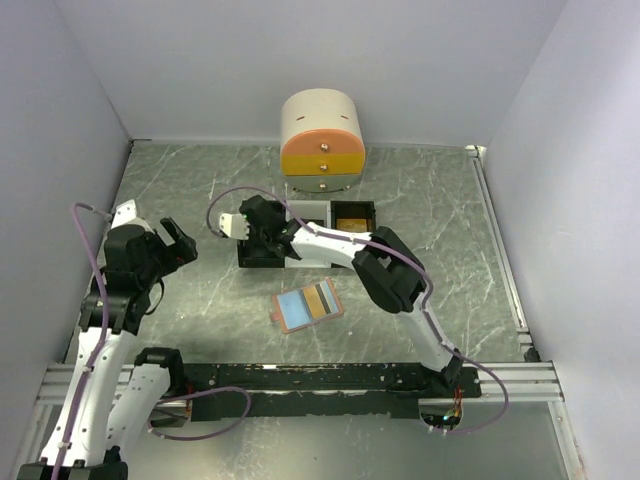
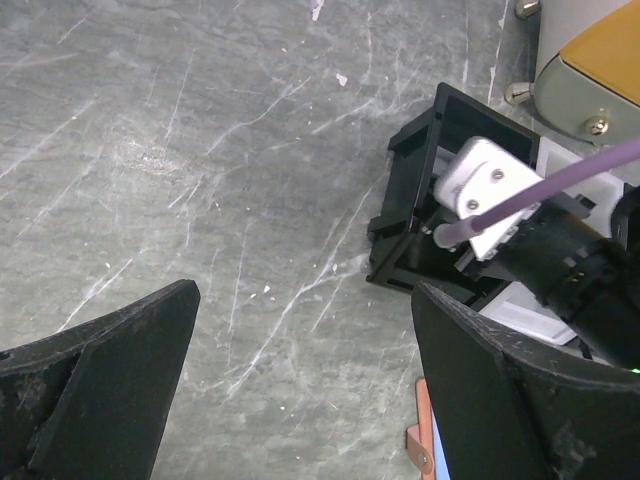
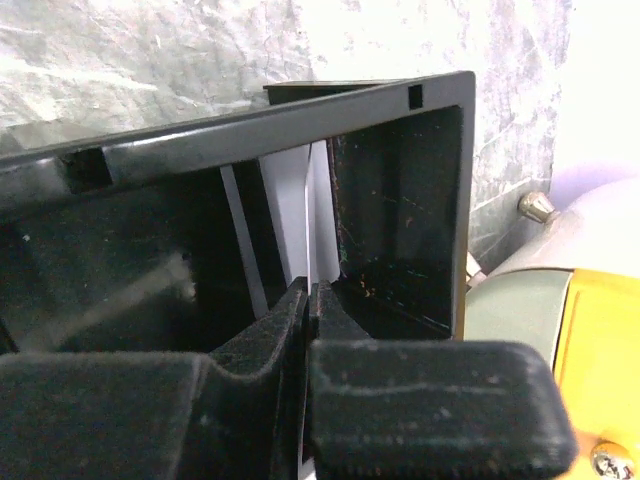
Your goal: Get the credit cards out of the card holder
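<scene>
The left gripper (image 1: 185, 243) hangs wide open, empty, above the table (image 1: 200, 180). The right gripper (image 3: 308, 292) is clamped shut, a thin card held, inside the black tray (image 1: 258, 262); pulling out askew could snag its wall and drag it. The card holder (image 1: 300, 312) lies open nearby, cards (image 1: 322, 297) tucked inside.

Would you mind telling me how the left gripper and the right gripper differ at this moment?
The left gripper is wide open; the right gripper is shut. The left gripper hangs over bare table, while the right gripper points into a compartment of the black tray. Both are away from the open card holder.
</scene>
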You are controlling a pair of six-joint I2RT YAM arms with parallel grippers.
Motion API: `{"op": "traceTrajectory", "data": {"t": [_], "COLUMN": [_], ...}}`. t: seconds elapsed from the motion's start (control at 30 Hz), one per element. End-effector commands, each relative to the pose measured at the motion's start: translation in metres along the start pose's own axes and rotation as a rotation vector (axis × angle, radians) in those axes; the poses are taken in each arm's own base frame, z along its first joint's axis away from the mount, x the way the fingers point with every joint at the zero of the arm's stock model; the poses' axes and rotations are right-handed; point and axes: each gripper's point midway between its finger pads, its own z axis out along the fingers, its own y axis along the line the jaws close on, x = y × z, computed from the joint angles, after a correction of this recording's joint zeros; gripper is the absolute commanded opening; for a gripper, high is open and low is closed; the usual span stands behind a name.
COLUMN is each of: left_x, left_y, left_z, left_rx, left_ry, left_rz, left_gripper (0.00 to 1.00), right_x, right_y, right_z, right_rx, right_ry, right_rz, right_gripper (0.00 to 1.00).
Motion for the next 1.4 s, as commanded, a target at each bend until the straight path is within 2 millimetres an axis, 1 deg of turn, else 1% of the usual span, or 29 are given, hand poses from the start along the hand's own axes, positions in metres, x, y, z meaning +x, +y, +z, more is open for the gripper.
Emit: {"op": "traceTrajectory", "data": {"t": [0.0,0.07,0.2,0.27,0.3,0.33,0.43,0.47,0.57,0.6,0.8,0.9,0.97,1.0,1.13,1.37], "left_x": [-0.006,-0.006,-0.007,-0.007,-0.008,-0.009,-0.012,-0.013,-0.013,-0.013,-0.008,-0.006,-0.006,-0.005,-0.005,-0.003], "left_y": [0.003,0.005,0.004,0.003,0.003,0.005,0.009,0.008,0.004,0.004,0.003,0.001,0.001,0.001,0.0,0.0], "left_z": [-0.001,-0.001,-0.002,-0.003,-0.004,-0.004,-0.008,-0.009,-0.009,-0.01,-0.003,-0.002,-0.002,-0.002,-0.002,0.001], "left_rx": [-0.016,-0.029,-0.02,-0.015,-0.018,-0.026,-0.046,-0.038,-0.013,-0.011,-0.013,-0.006,-0.001,0.0,0.004,0.002], "left_ry": [-0.025,-0.018,-0.028,-0.035,-0.037,-0.038,-0.057,-0.066,-0.075,-0.076,-0.033,-0.025,-0.022,-0.023,-0.021,-0.009], "left_rz": [-0.013,-0.013,-0.014,-0.015,-0.015,-0.018,-0.026,-0.026,-0.023,-0.023,-0.012,-0.008,-0.007,-0.007,-0.007,-0.004], "left_gripper": [1.0,1.0,0.99,0.99,0.99,0.99,0.99,0.99,0.99,0.99,0.99,0.99,0.99,0.99,0.99,0.98], "right_x": [0.003,0.005,0.007,0.008,0.009,0.01,0.014,0.015,0.015,0.014,0.006,0.002,0.001,0.001,0.007,0.01], "right_y": [-0.005,-0.007,-0.003,-0.006,-0.004,-0.001,0.003,0.005,0.009,0.009,0.006,0.005,0.005,0.007,0.004,0.005], "right_z": [0.012,0.018,0.026,0.029,0.031,0.032,0.032,0.031,0.028,0.026,0.018,0.016,0.017,0.018,0.022,0.028], "right_rx": [0.022,0.039,0.041,0.064,0.05,0.034,0.026,0.021,0.008,0.001,-0.009,-0.016,-0.02,-0.024,-0.002,0.028], "right_ry": [0.036,0.055,0.068,0.077,0.078,0.081,0.091,0.09,0.073,0.069,0.033,0.018,0.008,0.006,0.022,0.019], "right_rz": [-0.079,-0.085,-0.09,-0.103,-0.11,-0.118,-0.123,-0.121,-0.111,-0.111,-0.087,-0.065,-0.056,-0.057,-0.045,-0.019], "right_gripper": [0.0,0.0,0.0,0.0,0.0,0.02,0.14,0.2,0.35,0.37,0.41,0.48,0.5,0.51,0.51,0.53]}}
